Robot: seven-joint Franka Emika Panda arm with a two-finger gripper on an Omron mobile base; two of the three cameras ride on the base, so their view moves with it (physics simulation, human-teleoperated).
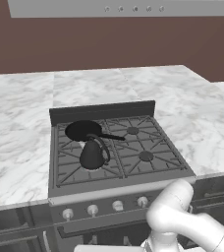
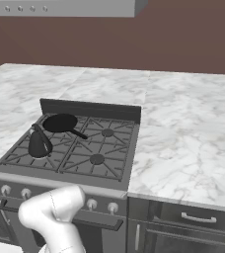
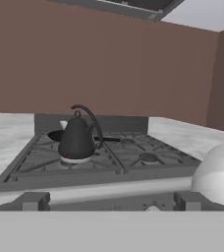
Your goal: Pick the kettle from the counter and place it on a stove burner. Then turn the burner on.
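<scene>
Kettle (image 1: 93, 153) stands upright on the front-left burner (image 1: 84, 166) of the stove, base resting on the grate; the burner cap itself is hidden beneath it in every view. Loop handle arches over the top and leans toward the stove centre; spout too small to make out from the base views. Frying pan (image 1: 83, 130) sits on the rear-left burner just behind the kettle, its thin handle pointing right; in the hand view the kettle (image 3: 76, 140) blocks most of the pan. Marble bench (image 1: 15, 147) wraps the stove on both sides. Front knobs (image 1: 117, 205) form a row below the grates; the rightmost ones are partly covered by the white arm in the left base view. Hand (image 3: 111, 199) is low in front of the stove edge, level with the grates, released and wide, nothing between its two dark finger tips (image 3: 33, 201); the tips are just above the light-grey band at the frame bottom. Whether any flame is lit cannot be told
</scene>
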